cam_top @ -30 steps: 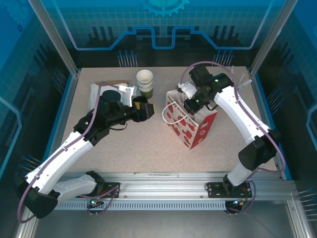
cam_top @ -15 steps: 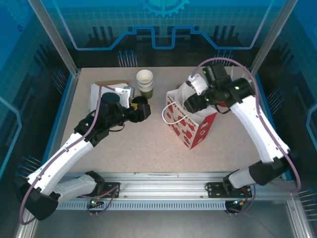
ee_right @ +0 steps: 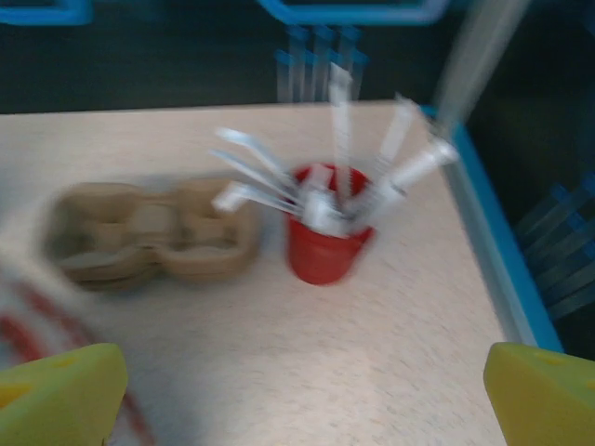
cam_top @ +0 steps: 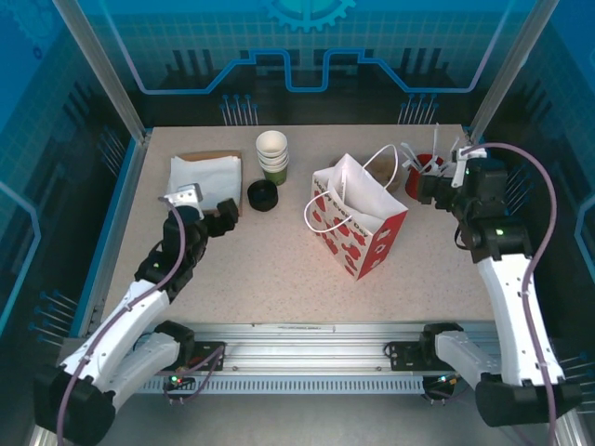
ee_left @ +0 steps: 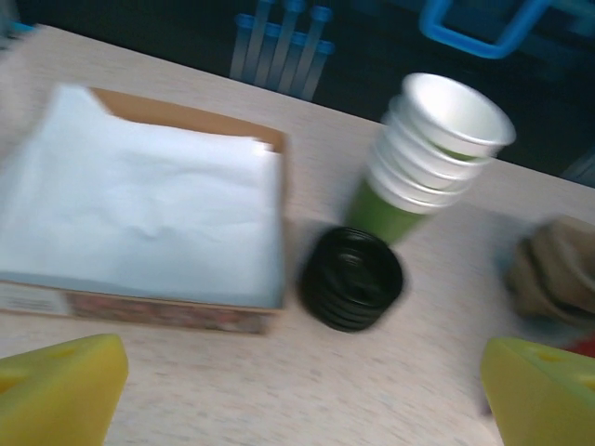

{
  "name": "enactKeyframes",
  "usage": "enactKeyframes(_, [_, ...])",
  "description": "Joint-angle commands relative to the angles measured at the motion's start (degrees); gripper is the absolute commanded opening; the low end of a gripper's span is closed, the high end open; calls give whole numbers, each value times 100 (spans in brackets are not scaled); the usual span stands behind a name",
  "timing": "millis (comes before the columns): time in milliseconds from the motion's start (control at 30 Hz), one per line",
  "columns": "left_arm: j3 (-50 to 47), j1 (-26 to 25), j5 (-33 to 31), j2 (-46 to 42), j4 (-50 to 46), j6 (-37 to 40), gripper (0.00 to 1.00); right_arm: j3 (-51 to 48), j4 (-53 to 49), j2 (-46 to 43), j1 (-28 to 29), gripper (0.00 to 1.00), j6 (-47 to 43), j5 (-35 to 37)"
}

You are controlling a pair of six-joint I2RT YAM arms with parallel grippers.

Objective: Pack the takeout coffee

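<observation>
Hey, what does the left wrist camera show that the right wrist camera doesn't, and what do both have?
Left wrist: a box of white paper, a stack of lidless green cups and a stack of black lids beside it. Right wrist: a red cup holding white cutlery, with a brown cup carrier to its left; a blurred brown shape at the left wrist view's right edge may be that carrier too. Both: the speckled table, and yellow fingers in the bottom corners, the left tool and right tool each spread wide, nothing between.
</observation>
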Motion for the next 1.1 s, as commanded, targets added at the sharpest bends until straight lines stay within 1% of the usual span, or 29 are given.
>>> enactKeyframes(0, [-214, 318, -780, 213, 869, 567, 99, -847, 1161, 136, -430, 100, 469, 659])
enactKeyframes(67, [-362, 451, -844, 520, 1231, 971, 99, -1445, 1782, 187, -525, 100, 411, 683])
enactKeyframes(133, [-552, 547, -715, 946, 1820, 1487, 99, -2262, 2713, 266, -545, 100, 213, 605])
enactKeyframes(233, [-820, 689, -358, 1548, 2679, 1931, 99, -3157, 4012, 407, -561, 100, -1, 187])
enactKeyframes(300, [-964, 809, -72, 1864, 3210, 2035, 99, -3582, 4793, 514, -560, 100, -81, -127])
enactKeyframes(400, [-1137, 1063, 474, 2424, 3950, 2033, 99, -3888, 5636, 793, -545, 100, -129, -546])
enactKeyframes(500, [-1151, 1225, 715, 3021, 4574, 2013, 99, -4107, 6432, 1101, -500, 100, -207, -741])
enactKeyframes(567, [-1091, 1305, 952, 3229, 4724, 1944, 99, -4085, 6469, 1223, -442, 100, -327, -750])
enactKeyframes(633, [-983, 1394, 1084, 3643, 4883, 1870, 99, -4072, 6487, 1278, -412, 100, -404, -783])
enactKeyframes(700, [-1077, 1450, 1306, 3962, 5306, 1898, 99, -4147, 6567, 1276, -399, 100, -414, -775])
enactKeyframes(767, [-1165, 1470, 1223, 4026, 5559, 1865, 99, -4265, 6733, 1235, -378, 100, -470, -836])
enactKeyframes(900, [-1145, 1472, 1242, 3999, 5453, 1846, 99, -4380, 6956, 1364, -205, 100, -595, -820])
enactKeyframes(1067, [-1142, 1473, 1250, 4007, 5477, 1854, 99, -4516, 7449, 1660, -148, 100, -391, -1044])
